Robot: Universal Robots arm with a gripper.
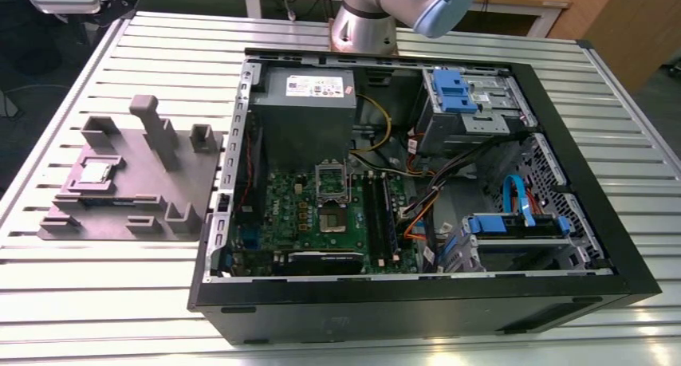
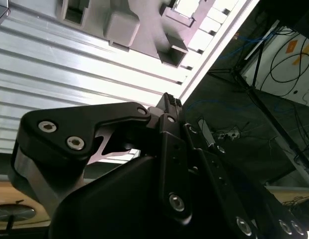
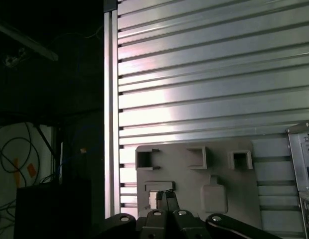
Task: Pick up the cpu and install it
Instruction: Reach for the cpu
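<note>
The cpu (image 1: 94,172) lies in a recess of the grey plate (image 1: 139,202), at the exterior view's left of the case (image 1: 426,310). The tool (image 3: 165,195), drawn together and empty, points toward it. A good pick means squaring to the chip's edges and gripping its rim level.

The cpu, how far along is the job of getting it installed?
Nothing looks done: the cpu lies on the grey plate, outside the computer case. In hand: in the first wrist view the gripper hangs over that plate, near the chip's pocket. Left: the pickup and the seating; the motherboard socket shows no silvery chip.
</note>
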